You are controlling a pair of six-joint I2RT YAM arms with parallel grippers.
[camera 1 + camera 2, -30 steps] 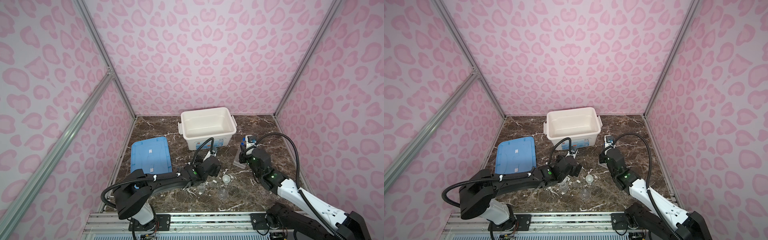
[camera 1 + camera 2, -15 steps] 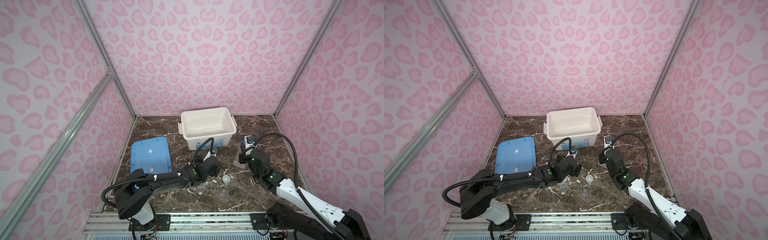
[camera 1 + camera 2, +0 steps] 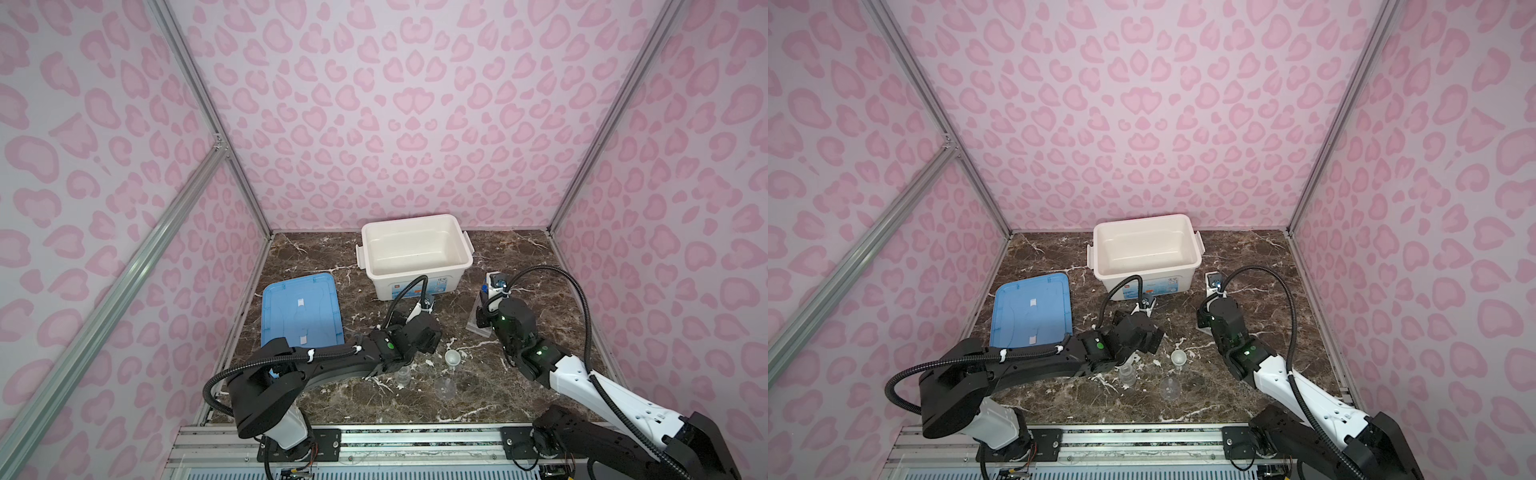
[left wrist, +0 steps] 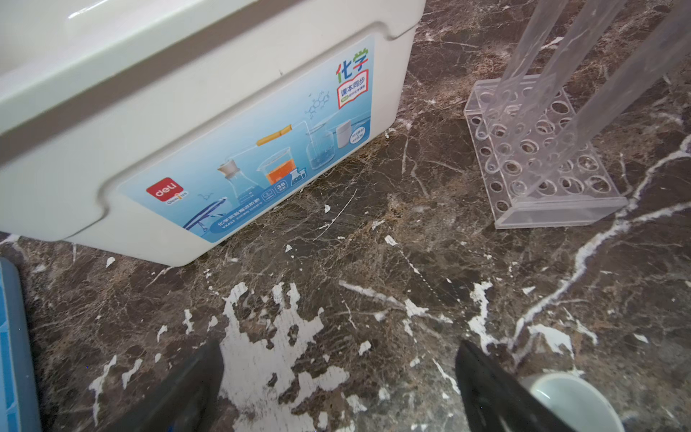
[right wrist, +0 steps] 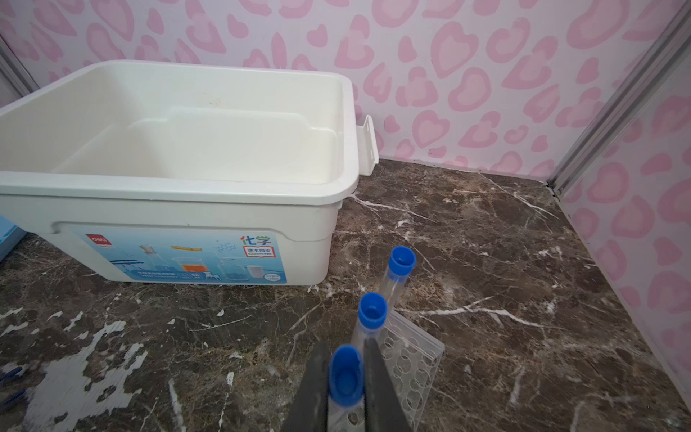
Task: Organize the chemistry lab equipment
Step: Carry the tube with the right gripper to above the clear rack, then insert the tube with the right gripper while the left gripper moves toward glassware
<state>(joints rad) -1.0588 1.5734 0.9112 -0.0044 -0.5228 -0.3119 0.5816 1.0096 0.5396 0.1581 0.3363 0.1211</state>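
Black arms [image 3: 332, 365], white segments [image 3: 623, 399] (green lights [image 3: 390, 345]), looped cables [image 3: 589, 332]

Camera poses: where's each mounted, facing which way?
Both top views: high above the front rail, looking down at the marble table; left arm, right arm show.
Left wrist: low over table, facing labelled white bin and clear holed rack; open left end effector shows.
Right wrist: faces bin and back wall; right end effector shut on blue-capped test tube.
Shared: both wrists see bin, rack.

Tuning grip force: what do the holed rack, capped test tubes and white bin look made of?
Holed rack: clear glossy rigid plastic, likely acrylic; see-through with crisp edges. Test tubes: transparent, glass or plastic unclear; blue caps look matte plastic. White bin: opaque moulded plastic, soft sheen on rim.
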